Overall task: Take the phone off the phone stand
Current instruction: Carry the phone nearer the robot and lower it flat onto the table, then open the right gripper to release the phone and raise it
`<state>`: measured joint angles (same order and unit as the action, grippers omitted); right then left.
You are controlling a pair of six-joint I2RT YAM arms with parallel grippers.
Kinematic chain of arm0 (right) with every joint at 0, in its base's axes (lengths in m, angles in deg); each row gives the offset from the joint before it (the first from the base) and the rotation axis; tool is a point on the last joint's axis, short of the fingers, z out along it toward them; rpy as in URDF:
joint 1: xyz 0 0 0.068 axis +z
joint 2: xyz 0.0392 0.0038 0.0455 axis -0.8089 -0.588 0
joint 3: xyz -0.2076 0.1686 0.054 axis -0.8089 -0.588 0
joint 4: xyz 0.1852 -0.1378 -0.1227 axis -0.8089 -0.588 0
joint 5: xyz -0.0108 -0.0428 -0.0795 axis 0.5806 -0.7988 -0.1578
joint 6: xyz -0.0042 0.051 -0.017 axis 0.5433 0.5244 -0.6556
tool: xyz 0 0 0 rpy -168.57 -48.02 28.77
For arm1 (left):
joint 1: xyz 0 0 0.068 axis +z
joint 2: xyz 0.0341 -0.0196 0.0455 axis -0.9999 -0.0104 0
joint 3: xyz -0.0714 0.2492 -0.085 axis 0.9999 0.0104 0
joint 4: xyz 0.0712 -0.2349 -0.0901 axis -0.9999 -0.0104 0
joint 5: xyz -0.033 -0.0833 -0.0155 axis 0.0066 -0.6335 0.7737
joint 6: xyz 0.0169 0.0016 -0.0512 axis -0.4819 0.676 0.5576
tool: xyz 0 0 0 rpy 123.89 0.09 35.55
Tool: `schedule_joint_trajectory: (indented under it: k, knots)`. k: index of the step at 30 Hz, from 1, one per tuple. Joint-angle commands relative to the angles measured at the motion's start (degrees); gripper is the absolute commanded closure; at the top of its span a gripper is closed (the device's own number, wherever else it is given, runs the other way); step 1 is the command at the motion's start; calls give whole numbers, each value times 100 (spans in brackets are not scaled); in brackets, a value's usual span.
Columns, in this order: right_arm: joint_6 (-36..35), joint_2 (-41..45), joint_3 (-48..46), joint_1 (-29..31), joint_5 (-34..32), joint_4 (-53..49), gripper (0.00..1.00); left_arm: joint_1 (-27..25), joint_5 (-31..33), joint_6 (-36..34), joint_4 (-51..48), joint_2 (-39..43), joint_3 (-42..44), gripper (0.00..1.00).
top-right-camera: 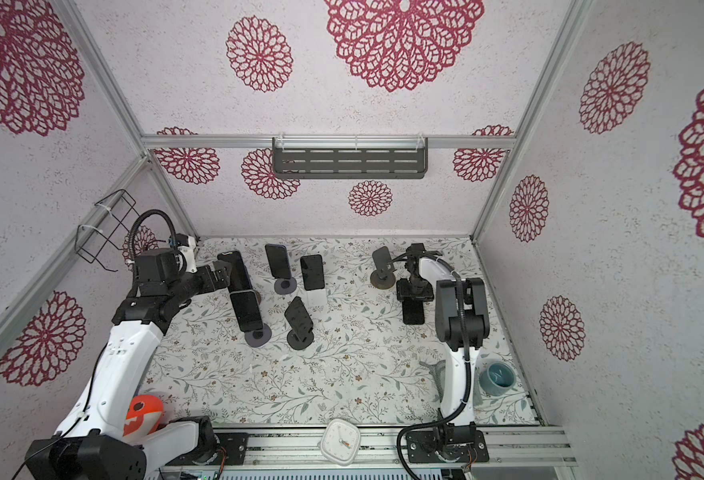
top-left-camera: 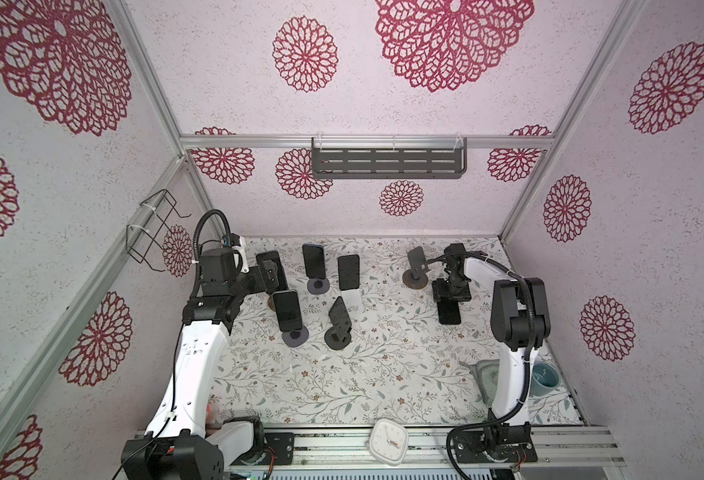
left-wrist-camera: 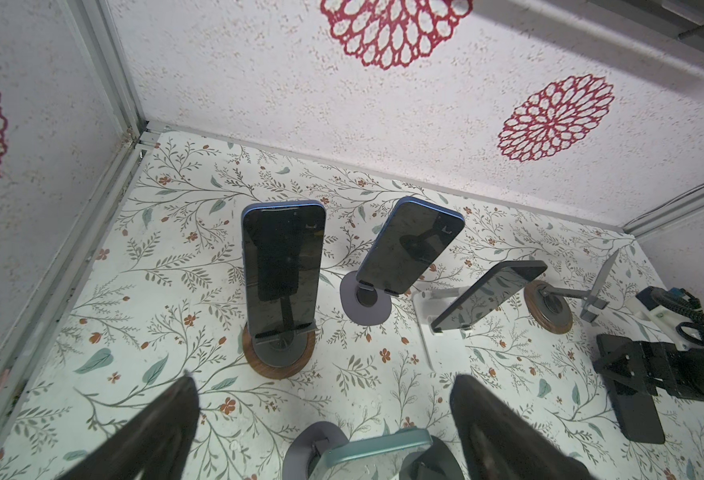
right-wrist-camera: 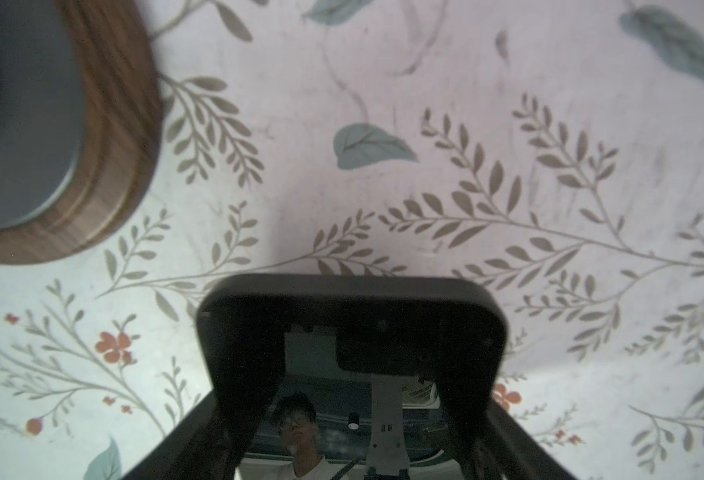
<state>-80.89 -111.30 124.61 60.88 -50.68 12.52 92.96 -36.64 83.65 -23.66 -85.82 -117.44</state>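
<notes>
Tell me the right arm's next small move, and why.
Probably open the right fingers wide and lift straight up: the phone seems to lie on the table between them, clear of the empty stand, so only letting go looks left. Whether they grip it now is unclear.

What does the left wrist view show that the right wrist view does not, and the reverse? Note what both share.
Only the left wrist view: the open left gripper, a phone on a wood-based stand, a phone on a grey stand and a phone on a white stand.
Only the right wrist view: a person's reflection in the screen of the flat black phone.
Both: the floral table cover, that phone at the right gripper, and the empty stand's wooden base.
</notes>
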Motion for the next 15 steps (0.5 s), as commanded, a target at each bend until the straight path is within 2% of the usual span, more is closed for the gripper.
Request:
schedule_joint_trajectory:
  k: [1,10,13,15]
  knots:
    - [-30,-55,177,-40,-46,-57,18,32,29,-85,10,6,15,2]
    - [-22,-1,182,-44,-89,-51,14,30,60,-111,5,33,8,2]
    - [-35,261,183,-41,-177,-38,14,27,60,-136,-16,75,-17,2]
    - [-97,581,89,-39,-284,101,9,14,-1,-167,-98,139,-76,2]
